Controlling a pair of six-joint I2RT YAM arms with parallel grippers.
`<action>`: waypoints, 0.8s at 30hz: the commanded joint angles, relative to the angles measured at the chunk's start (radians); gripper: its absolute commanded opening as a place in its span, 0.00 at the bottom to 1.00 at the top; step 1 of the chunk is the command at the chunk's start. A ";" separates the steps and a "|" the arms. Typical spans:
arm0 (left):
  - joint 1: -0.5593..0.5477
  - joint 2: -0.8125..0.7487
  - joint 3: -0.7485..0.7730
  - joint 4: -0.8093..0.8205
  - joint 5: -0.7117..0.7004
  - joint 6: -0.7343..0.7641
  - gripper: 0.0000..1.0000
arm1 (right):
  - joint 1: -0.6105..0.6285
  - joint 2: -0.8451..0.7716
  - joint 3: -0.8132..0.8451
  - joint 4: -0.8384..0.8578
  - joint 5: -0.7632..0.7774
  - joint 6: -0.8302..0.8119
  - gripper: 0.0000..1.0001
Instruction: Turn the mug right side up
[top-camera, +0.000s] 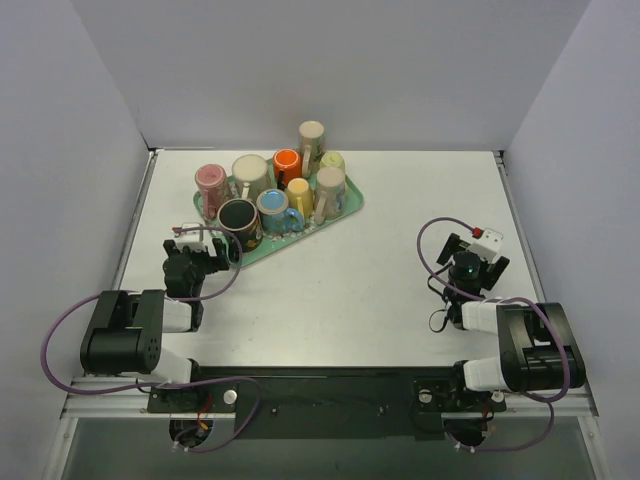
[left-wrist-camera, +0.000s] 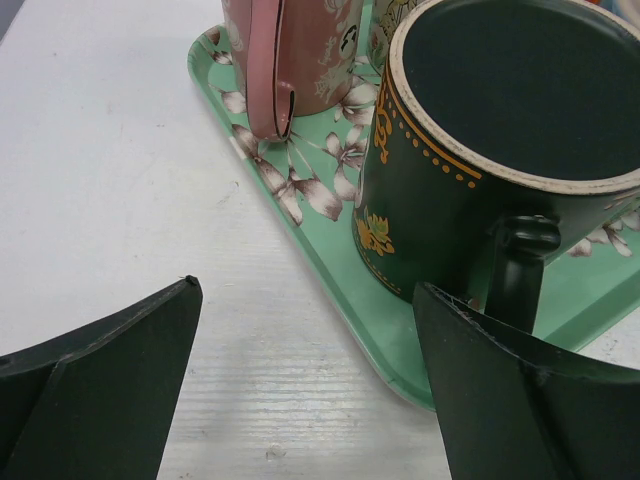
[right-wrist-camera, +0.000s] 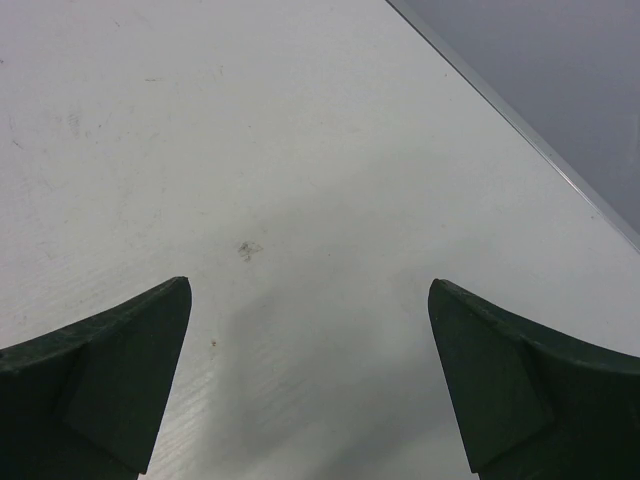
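Note:
A green floral tray (top-camera: 350, 207) at the back left holds several mugs. A black mug (top-camera: 239, 220) stands upside down at its near-left corner, closed base up, handle toward me (left-wrist-camera: 430, 220). A pink mug (top-camera: 210, 182) stands behind it showing a flat closed top; its side and handle show in the left wrist view (left-wrist-camera: 320, 50). My left gripper (top-camera: 200, 245) is open and empty just in front of the tray's corner (left-wrist-camera: 305, 290), its right finger close to the black mug's handle. My right gripper (top-camera: 478, 250) is open and empty over bare table (right-wrist-camera: 308, 285).
Other mugs crowd the tray: cream (top-camera: 252, 172), orange (top-camera: 287, 162), tall beige (top-camera: 311, 140), yellow (top-camera: 299, 192), blue (top-camera: 272, 205), another beige (top-camera: 330, 185). Grey walls enclose the table on the left, back and right; its right edge (right-wrist-camera: 520, 130) runs near my right gripper.

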 joint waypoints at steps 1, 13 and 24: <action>-0.003 -0.020 0.026 0.020 -0.004 0.002 0.98 | 0.006 -0.010 0.022 0.021 0.021 0.007 1.00; 0.199 -0.202 0.228 -0.413 0.389 -0.023 0.98 | 0.015 -0.256 0.057 -0.274 0.074 0.085 1.00; 0.049 -0.327 0.608 -1.486 0.485 0.405 1.00 | 0.037 -0.447 0.165 -0.582 -0.167 0.185 0.98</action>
